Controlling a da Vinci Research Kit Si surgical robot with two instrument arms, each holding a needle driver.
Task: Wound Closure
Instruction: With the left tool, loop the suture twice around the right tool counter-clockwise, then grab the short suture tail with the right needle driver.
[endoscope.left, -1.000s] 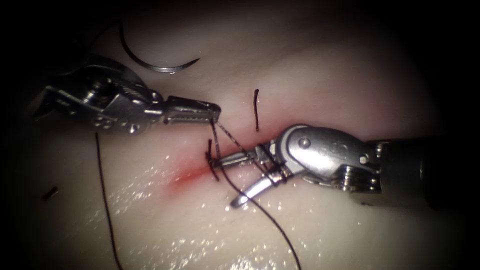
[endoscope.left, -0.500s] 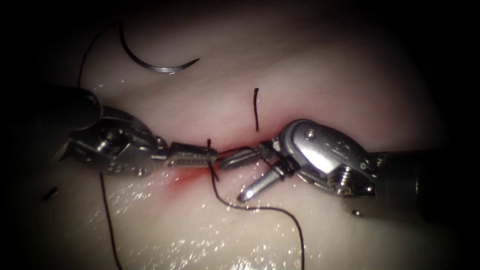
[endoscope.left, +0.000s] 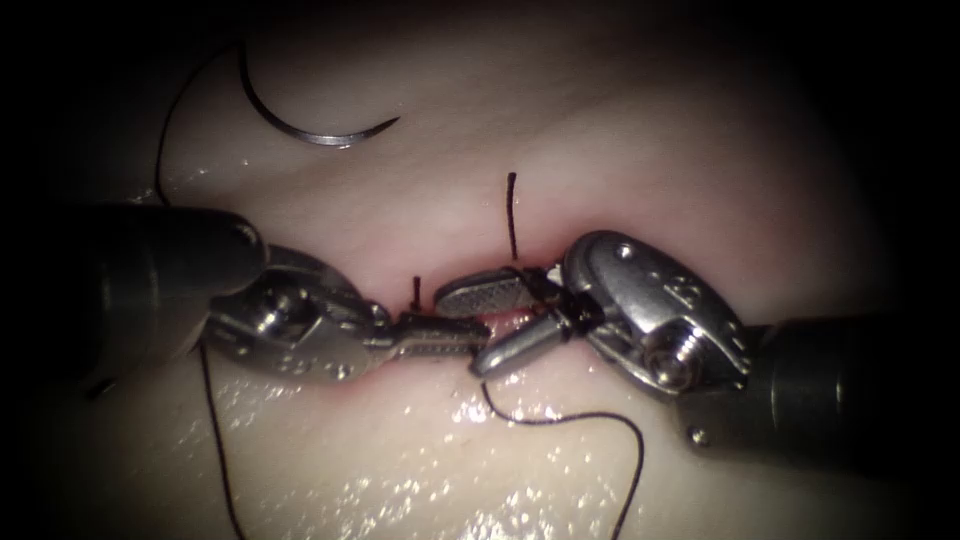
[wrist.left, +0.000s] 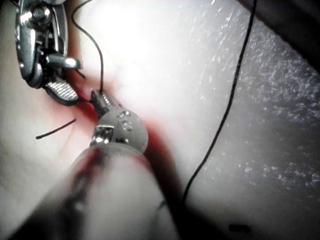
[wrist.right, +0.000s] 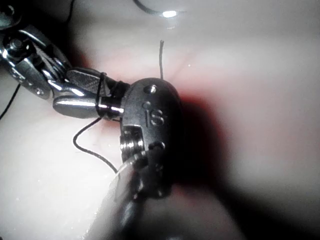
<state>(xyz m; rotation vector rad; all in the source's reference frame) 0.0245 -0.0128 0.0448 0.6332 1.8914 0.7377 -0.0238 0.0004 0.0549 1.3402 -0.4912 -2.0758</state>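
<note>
Needle (endoscope.left: 310, 125) lies free; left claw (endoscope.left: 470, 338) grips thread (endoscope.left: 560, 420); right claw (endoscope.left: 485, 325) gapes.

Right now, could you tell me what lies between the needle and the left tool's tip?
In the endoscope view, bare tissue separates the free-lying needle from the left tool, apart from a short thread end standing just above its tip.

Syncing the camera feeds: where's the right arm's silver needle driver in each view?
Endoscope: right arm's silver needle driver at centre, jaws open, dark thread wrapped round them, gripping nothing.
Left wrist: it sits just beyond the left tool, which is shut on the thread.
Right wrist: its own open jaws, thread-wrapped.
Shared landmark: short dark cut thread end.
Curved steel needle lies loose on the pale tissue.
</note>
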